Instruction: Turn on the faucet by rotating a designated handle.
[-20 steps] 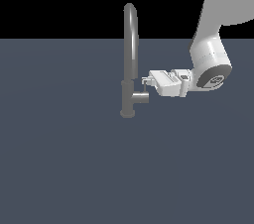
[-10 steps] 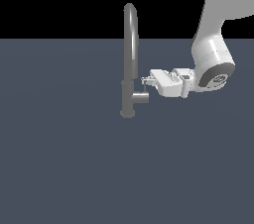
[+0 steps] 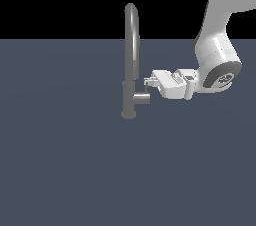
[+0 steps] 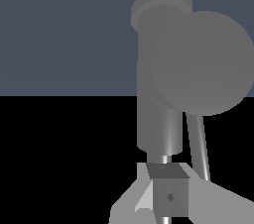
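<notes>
My gripper point(image 3: 148, 82) sits just beside the faucet point(image 3: 131, 65) — fingers at the thin handle point(image 4: 198, 143), above the side stub point(image 3: 142, 98) — on grey floor point(image 3: 65, 160).

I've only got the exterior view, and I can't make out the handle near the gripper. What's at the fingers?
Observer: The wrist view shows the handle as a thin rod running from the stub to one finger of the gripper.
Operator: Is it gripped?
Observer: Cannot tell. The thinner pipe of the faucet passes behind the other finger's pad.
</notes>
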{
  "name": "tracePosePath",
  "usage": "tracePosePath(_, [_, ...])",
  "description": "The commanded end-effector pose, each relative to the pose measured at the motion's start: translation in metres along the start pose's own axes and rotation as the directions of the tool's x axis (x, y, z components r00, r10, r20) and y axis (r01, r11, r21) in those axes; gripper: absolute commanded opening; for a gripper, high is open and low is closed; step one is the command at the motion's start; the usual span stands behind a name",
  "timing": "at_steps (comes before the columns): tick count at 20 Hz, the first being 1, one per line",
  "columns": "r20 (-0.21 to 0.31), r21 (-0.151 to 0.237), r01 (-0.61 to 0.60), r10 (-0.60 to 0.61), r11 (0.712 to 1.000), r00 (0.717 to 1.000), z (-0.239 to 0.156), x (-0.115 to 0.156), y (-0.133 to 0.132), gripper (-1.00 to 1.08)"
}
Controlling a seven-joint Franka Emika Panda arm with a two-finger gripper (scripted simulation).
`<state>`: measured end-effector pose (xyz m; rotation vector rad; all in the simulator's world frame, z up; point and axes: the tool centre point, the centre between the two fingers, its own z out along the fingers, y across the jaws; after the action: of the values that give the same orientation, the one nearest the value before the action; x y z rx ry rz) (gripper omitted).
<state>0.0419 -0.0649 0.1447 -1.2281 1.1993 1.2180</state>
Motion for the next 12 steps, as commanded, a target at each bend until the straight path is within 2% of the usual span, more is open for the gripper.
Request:
tracePosePath(1, [0.002,-0.003,-0.003,0.003,1.000,1.000,0.000,0.000,0.008,-1.00])
tracePosePath(9, [0.004,-0.005,-0.003,0.003,1.000,1.000,0.000,0.000,0.031,-1.00])
tracePosePath(12, [-0.001,-0.001,0.008,-0.008,1.000,1.000,0.000,-0.001,0.028,-1.00])
